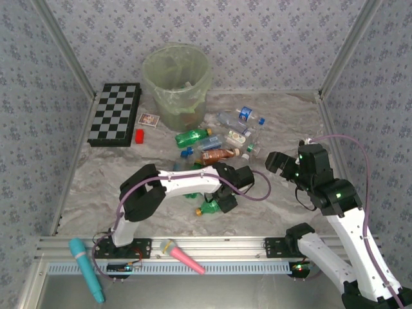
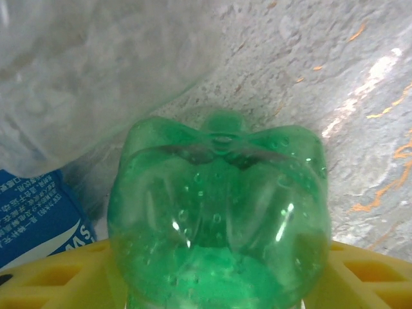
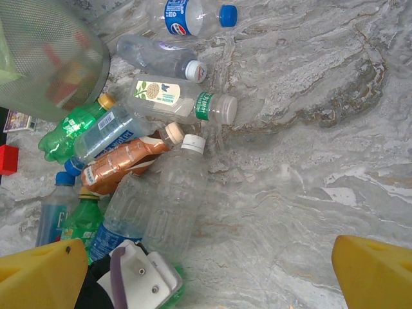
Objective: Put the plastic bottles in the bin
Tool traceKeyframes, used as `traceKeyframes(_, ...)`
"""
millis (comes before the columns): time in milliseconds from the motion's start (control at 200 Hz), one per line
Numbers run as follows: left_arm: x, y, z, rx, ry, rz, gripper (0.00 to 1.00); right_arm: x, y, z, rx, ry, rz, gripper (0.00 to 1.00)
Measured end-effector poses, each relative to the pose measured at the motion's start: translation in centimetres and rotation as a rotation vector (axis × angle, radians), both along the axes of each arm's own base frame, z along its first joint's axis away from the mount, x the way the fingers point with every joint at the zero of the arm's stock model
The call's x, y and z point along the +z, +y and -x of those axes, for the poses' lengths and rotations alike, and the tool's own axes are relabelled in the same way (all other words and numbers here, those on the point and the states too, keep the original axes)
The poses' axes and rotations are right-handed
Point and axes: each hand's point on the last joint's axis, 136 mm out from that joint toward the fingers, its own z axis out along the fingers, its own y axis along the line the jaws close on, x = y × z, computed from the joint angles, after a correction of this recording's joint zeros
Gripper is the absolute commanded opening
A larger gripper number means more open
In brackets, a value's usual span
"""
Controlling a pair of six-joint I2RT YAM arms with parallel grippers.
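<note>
My left gripper [image 1: 219,199] is low over the table's middle, around a green soda bottle [image 1: 209,207]. In the left wrist view the bottle's lobed base [image 2: 219,193] sits between the yellow fingers [image 2: 373,273], with a clear blue-labelled bottle [image 2: 38,212] beside it. Behind lies a heap of plastic bottles [image 1: 219,145]: another green one [image 1: 193,136], a brown one [image 3: 125,161], clear ones [image 3: 174,199] and a blue-capped one [image 3: 193,14]. The bin [image 1: 177,84], pale green and bag-lined, stands at the back. My right gripper [image 1: 283,164] hangs open to the right of the heap, its fingers [image 3: 38,273] spread over bare table.
A chessboard [image 1: 116,114] lies at the back left with a small red block [image 1: 140,136] and a card [image 1: 149,120] next to it. A teal tool [image 1: 87,269] and a pink tool [image 1: 183,255] rest on the front rail. Patterned walls close three sides.
</note>
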Motion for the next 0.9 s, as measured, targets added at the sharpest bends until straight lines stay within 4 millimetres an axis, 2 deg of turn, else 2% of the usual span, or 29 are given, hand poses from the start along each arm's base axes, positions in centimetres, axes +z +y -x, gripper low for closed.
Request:
traceKeyframes(145, -0.8, 0.2, 0.1, 0.0, 0.008, -0.019, 0.62, 0.0, 0.0, 0.0, 0.0, 0.0, 0.0, 0.99)
traceKeyframes(215, -0.8, 0.2, 0.0, -0.002, 0.008, -0.02, 0.53, 0.0, 0.0, 0.0, -0.002, 0.0, 0.0, 0.99)
traceKeyframes(385, -0.6, 0.2, 0.0, 0.006, 0.005, -0.016, 0.53, 0.0, 0.0, 0.0, -0.005, 0.0, -0.004, 0.99)
traceKeyframes(475, 0.1, 0.2, -0.2, 0.015, -0.013, -0.005, 0.54, 0.1, 0.0, -0.1, -0.007, -0.005, -0.007, 0.99)
traceKeyframes(585, 2.7, 0.3, -0.6, 0.027, -0.052, 0.035, 0.54, 0.2, 0.2, -0.5, -0.006, -0.01, -0.01, 0.99)
traceKeyframes(695, 6.2, 0.7, -1.5, 0.053, -0.103, 0.091, 0.53, 0.2, 0.5, -1.3, -0.003, -0.011, -0.014, 0.99)
traceKeyframes(900, 13.7, 1.6, -5.5, 0.156, -0.21, 0.25, 0.54, 0.8, 1.5, -3.4, 0.006, -0.018, -0.023, 0.99)
